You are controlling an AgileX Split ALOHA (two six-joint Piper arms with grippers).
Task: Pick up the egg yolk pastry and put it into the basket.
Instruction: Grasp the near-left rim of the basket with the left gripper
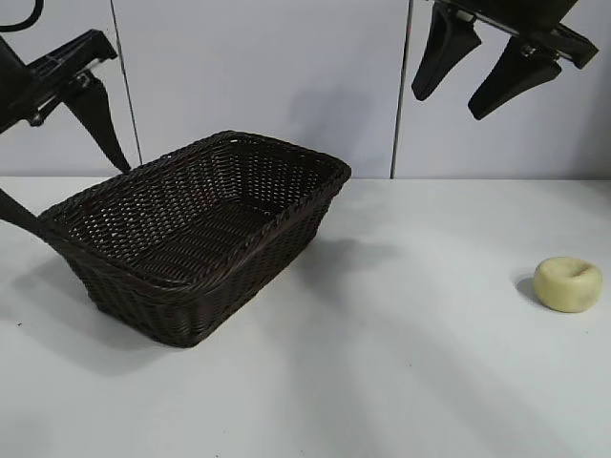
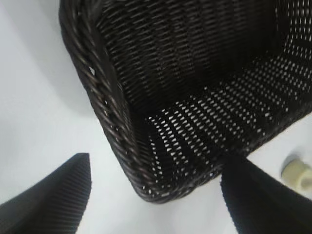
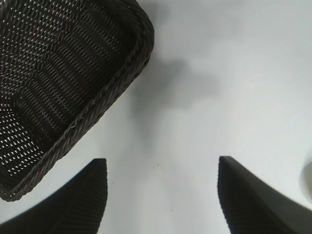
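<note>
While both of my arms hang above the table [image 1: 410, 382], nothing is in either grip. My left gripper [image 1: 67, 157] sits at the left edge of the exterior view, just beside the near-left corner of the basket [image 1: 205, 239], with its two dark fingers spread wide; one finger points down behind the basket's left rim and the other crosses low in front of that corner. From the left wrist view I see the same fingers [image 2: 53, 200] apart on either side of a braided corner of the basket [image 2: 195, 97], and they clasp nothing. My right gripper [image 1: 482, 81] hangs high at the upper right, well above the table, its jaws parted and empty. In the right wrist view its fingers [image 3: 73, 204] frame bare white table [image 3: 195, 122], with a corner of the basket [image 3: 63, 83] off to one side.

The egg yolk pastry [image 1: 568, 283] lies on the table far to the right, well apart from the basket and below the right gripper. It is pale yellow, round, with a dimple on top. The left wrist view catches it [image 2: 297, 171] small, beyond the basket's far side. The basket stands upright and holds nothing.
</note>
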